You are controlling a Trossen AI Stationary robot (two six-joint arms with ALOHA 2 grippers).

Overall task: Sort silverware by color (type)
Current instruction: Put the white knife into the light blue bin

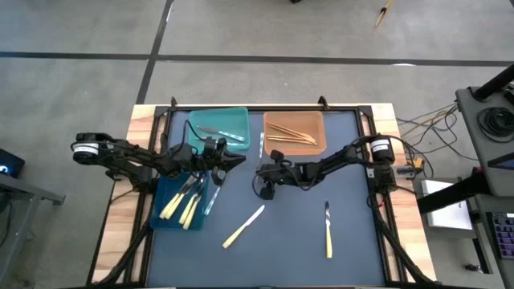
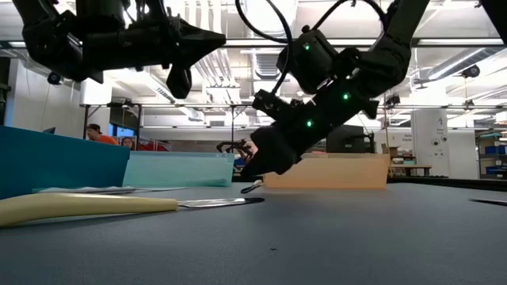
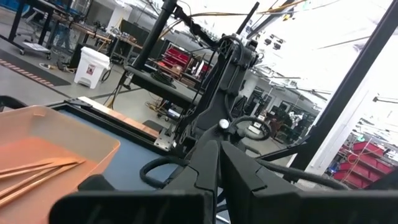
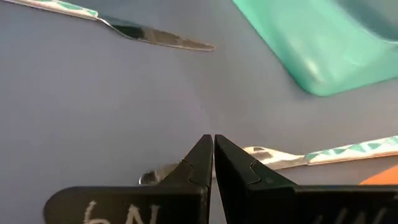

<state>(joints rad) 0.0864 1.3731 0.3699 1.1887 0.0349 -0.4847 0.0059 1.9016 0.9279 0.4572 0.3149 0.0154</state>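
Dark matte tabletop (image 1: 353,241) with pale wood edges, centre of the high view. Three shallow rectangular plastic bins along its upper and left part: a smooth orange-tan bin (image 1: 295,131) holding slim orange-tan utensils (image 1: 291,136); a glossy teal-green bin (image 1: 221,127) with one silvery grey piece (image 1: 217,132) inside; a deep blue bin (image 1: 170,201) at centre-left holding several pale yellow-handled utensils (image 1: 181,207).

Loose silverware on the bare mat: a pale yellow knife (image 1: 244,225) lying diagonally at lower centre, a yellow-handled knife with grey blade (image 1: 328,230) upright at lower right, a slim silvery piece (image 1: 261,144) between the green and orange bins.

Left end effector (image 1: 238,160), dark tapered fingers pressed together, nothing held, just above the blue bin's upper right corner. Right end effector (image 1: 260,169) facing it at centre frame, fingers likewise together and empty.

Only the right wrist view shows patterned handles: a knife with a teal-and-white handle and shiny blade (image 4: 124,26) at top, a knife of the same pattern (image 4: 311,155) at right, just beside the closed tips (image 4: 213,142). The low view alone shows the right end effector (image 2: 247,170) tilted down close to the mat, and people far back in the room. The left wrist view looks across to the other arm, orange bin at lower left.
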